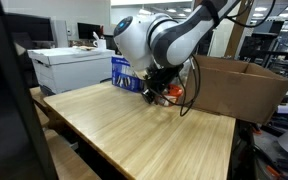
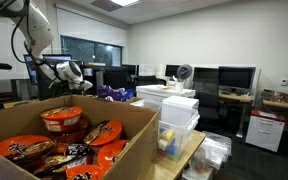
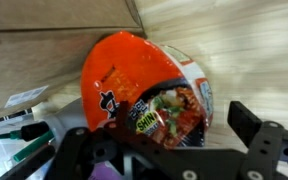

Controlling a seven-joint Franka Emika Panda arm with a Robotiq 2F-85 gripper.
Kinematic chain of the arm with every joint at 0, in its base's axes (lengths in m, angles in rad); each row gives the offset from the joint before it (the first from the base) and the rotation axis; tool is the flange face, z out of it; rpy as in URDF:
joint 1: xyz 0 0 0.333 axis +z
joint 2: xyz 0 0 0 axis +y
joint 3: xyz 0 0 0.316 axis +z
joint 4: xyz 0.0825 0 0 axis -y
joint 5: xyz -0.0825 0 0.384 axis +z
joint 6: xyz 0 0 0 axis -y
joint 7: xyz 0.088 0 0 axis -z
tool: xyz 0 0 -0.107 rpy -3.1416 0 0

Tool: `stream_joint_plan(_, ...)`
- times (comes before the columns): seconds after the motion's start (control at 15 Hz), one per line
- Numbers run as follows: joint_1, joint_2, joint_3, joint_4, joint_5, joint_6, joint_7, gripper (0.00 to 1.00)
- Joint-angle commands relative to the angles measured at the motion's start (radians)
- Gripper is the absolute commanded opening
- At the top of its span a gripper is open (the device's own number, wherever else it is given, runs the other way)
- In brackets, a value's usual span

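Observation:
In the wrist view a red-orange instant noodle bowl [image 3: 134,90] sits on the wooden table [image 3: 249,45], its printed lid facing the camera. My gripper [image 3: 159,132] is open, with one black finger [image 3: 252,125] to the bowl's right and the other low on its left; contact cannot be made out. In an exterior view the gripper [image 1: 159,92] hangs low over the table right beside the cardboard box [image 1: 234,85], with a patch of orange at its tip. In an exterior view the gripper [image 2: 72,72] sits behind the box.
The cardboard box [image 2: 134,120] is full of noodle bowls and packets [image 2: 64,120]. A blue bag [image 1: 125,72] and a white chest [image 1: 69,65] stand behind the arm. Green markers [image 3: 26,130] lie left of the bowl. Stacked plastic bins [image 2: 179,112] stand nearby.

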Motion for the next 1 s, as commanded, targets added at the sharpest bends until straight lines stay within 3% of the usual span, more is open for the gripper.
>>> stream_joint_plan(0.0,-0.012,-0.038,0.004,-0.056,0.023,0.063,-0.016,1.00)
stream_joint_plan(0.93,0.009,-0.012,-0.011,-0.026,0.007,-0.017,-0.001,1.00)
